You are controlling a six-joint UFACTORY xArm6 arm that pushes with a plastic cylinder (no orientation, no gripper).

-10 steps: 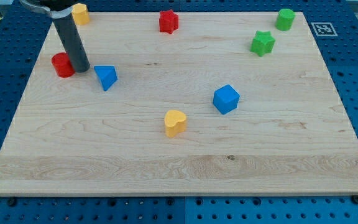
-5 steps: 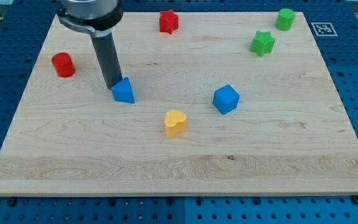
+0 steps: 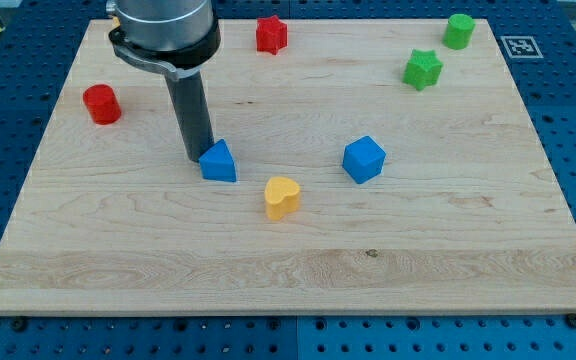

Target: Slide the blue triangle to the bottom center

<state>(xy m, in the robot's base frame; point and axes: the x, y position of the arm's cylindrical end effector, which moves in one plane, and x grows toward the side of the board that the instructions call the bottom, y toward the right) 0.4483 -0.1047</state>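
Observation:
The blue triangle lies on the wooden board, left of the middle. My tip touches its upper left side. The dark rod rises from there toward the view's top left. A yellow heart sits just to the lower right of the triangle, a short gap away.
A blue cube lies right of centre. A red cylinder is at the left. A red star is at the top. A green star and a green cylinder are at the top right.
My tip has moved right and down from beside the red cylinder, pushing the blue triangle along toward the yellow heart. The arm now hides the yellow block at the top left.

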